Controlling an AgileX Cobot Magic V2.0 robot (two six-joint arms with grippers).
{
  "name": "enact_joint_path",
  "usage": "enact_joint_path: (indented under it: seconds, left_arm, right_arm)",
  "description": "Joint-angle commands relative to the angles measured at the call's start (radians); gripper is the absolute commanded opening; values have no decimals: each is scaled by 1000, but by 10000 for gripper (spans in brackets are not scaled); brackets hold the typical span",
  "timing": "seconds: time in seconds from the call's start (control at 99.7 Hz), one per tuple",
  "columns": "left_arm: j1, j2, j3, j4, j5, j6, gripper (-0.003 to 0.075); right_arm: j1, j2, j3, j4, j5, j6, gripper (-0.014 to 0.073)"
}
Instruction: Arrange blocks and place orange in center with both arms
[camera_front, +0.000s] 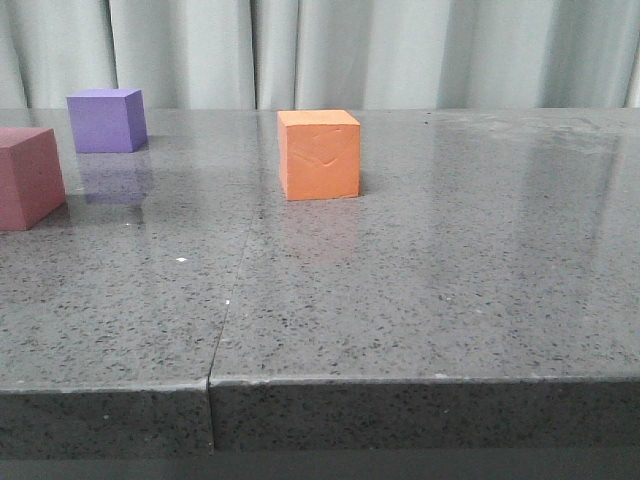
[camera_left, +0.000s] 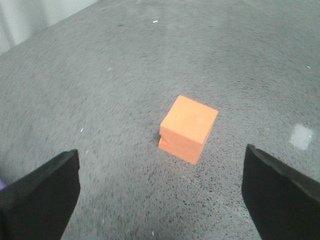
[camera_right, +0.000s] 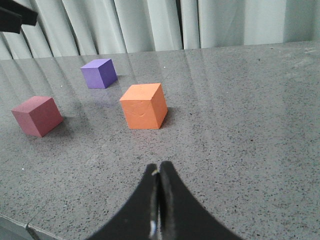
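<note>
The orange cube (camera_front: 320, 155) stands alone near the middle of the grey table, its creased face toward the front camera. Behind it to the left sits the purple cube (camera_front: 106, 120), and the pink-red cube (camera_front: 28, 177) is at the far left edge of the front view. No arm shows in the front view. In the left wrist view my left gripper (camera_left: 160, 192) hangs open above the table, the orange cube (camera_left: 188, 128) a little ahead of its wide-apart fingers. My right gripper (camera_right: 159, 172) is shut and empty, with the orange cube (camera_right: 143, 106), purple cube (camera_right: 99, 73) and pink-red cube (camera_right: 37, 116) beyond it.
The speckled grey table (camera_front: 430, 290) has a seam (camera_front: 232, 300) running front to back left of centre, and its front edge (camera_front: 400, 382) is close to the camera. Pale curtains (camera_front: 400, 50) hang behind the table. A dark part of the other arm (camera_right: 15, 17) shows in the right wrist view's corner.
</note>
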Motion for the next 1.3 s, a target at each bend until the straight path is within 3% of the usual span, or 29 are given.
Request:
enact_joint_path:
  seconds: [0.0,0.371,0.702,0.883,1.294]
  left_arm:
    - [-43,22,-92,-36,22,58,617]
    - [-265,198,-239,162,-18,67,617]
    - [-387,346,-332,245,-100,12,617]
    - [-408,399,-344,295,-170,-32,617]
    - [-408,474,-344,305,-186,-41,617]
  right_arm:
    - [-2,7,-27,-18,-80,-11,-67]
    - [-2,7,-27,-18,-80,-11,-67]
    - [-2,7,-27,-18,-80,-11,-67]
    - [-2,7,-27,-18,-80,-11,-67]
    - [-2,7,-27,-18,-80,-11,-67]
